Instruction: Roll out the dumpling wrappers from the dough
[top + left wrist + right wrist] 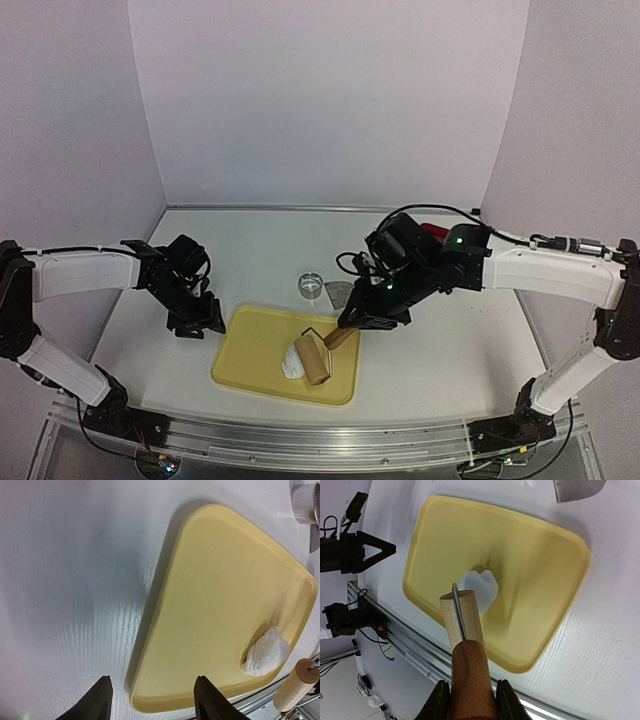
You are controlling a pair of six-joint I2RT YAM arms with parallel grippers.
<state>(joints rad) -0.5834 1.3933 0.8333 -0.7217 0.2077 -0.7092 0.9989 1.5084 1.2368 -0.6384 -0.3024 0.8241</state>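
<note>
Our right fingers pinch the handle of the wooden roller, holding its barrel over, possibly touching, the white dough lump on the yellow tray, ready to flatten it. Our left fingers hang spread above the bench beside the tray, placed, we judge, to steady it.
</note>
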